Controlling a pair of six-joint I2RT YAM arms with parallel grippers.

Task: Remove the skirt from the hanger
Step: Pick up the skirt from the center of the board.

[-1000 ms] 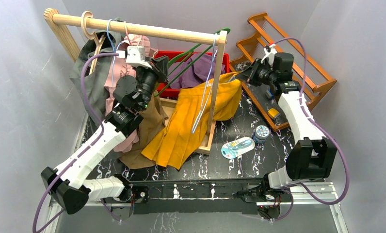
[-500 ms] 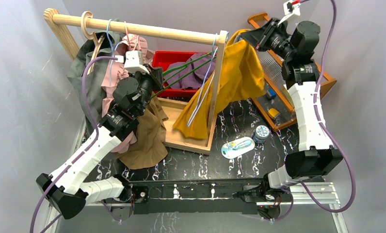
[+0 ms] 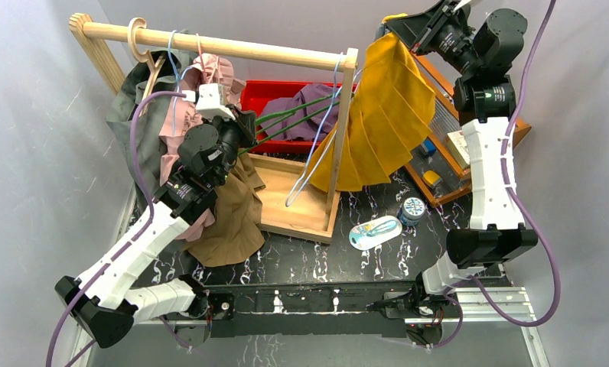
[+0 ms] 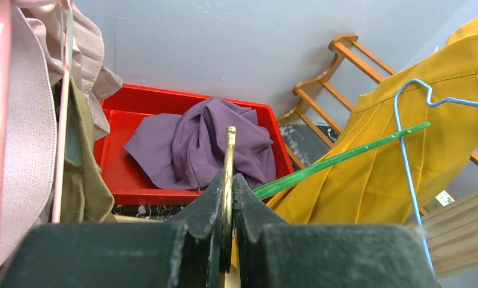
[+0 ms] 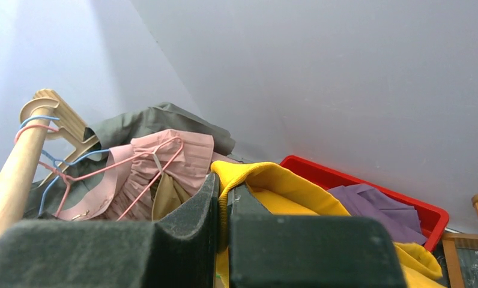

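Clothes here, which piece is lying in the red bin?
The purple one, crumpled in the red bin; every other piece hangs.

Mustard skirt point(image 3: 385, 115), green hanger point(image 4: 344, 158), red bin point(image 4: 122, 174), seemingly gold hook point(image 4: 229, 150).

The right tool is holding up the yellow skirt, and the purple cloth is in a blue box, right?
Nearly. The box is red, not blue; the left wrist view shows the purple cloth lying in it. The right tool does hold up the yellow skirt.
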